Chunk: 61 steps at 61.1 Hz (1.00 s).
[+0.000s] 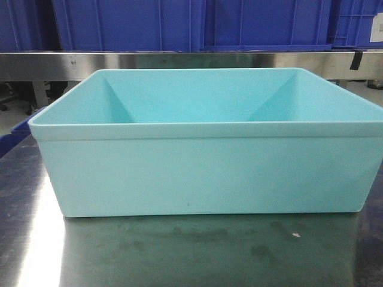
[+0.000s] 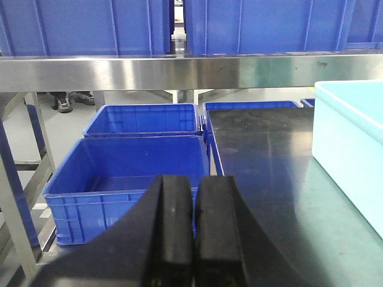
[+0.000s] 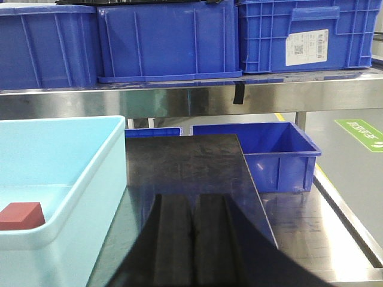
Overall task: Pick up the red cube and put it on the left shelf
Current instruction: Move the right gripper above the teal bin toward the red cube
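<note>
The red cube (image 3: pixel 21 215) lies on the floor of the light teal tub (image 3: pixel 90 173), seen only in the right wrist view; the tub's front wall hides it in the front view (image 1: pixel 203 173). The left shelf's steel rail (image 2: pixel 179 72) runs across above, carrying blue crates (image 2: pixel 90 27). My left gripper (image 2: pixel 193 188) is shut and empty, over the table's left edge beside the tub (image 2: pixel 350 143). My right gripper (image 3: pixel 194 206) is shut and empty, right of the tub above the dark tabletop.
The shelf rail (image 1: pixel 60 63) and blue crates (image 1: pixel 149 24) stand behind the tub. Open blue crates (image 2: pixel 128 179) sit low to the table's left, another (image 3: pixel 275 152) to its right. A steel surface (image 3: pixel 335 227) lies at the right.
</note>
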Tool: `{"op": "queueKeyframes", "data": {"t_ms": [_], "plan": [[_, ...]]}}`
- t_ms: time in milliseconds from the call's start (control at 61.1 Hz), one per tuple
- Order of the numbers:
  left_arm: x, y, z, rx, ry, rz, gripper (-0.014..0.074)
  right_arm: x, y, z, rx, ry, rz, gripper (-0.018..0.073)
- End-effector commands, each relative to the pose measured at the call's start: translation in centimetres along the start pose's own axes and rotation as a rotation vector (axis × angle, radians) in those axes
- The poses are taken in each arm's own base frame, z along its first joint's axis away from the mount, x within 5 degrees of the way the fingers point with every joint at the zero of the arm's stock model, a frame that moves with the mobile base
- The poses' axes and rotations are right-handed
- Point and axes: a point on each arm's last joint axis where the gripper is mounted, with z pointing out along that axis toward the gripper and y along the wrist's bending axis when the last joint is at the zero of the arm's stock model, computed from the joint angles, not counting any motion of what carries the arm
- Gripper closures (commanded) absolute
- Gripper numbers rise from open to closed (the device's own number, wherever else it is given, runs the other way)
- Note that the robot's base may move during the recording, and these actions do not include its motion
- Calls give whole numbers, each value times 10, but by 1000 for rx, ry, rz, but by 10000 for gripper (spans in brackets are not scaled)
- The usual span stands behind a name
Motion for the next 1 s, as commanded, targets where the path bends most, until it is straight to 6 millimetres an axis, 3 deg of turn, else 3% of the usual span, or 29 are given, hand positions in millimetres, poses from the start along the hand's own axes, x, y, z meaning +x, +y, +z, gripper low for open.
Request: {"op": "queueKeyframes", "data": {"t_ms": [0, 753, 983], "plan": [[-1, 0, 0, 7, -78, -5, 495, -14, 1, -3, -1, -122, -8, 517], [-1, 0, 0, 7, -78, -5, 495, -20, 1, -4, -4, -190, -7, 517], [-1, 0, 0, 7, -78, -5, 495, -73, 7, -11, -15, -237, -2, 517]]}}
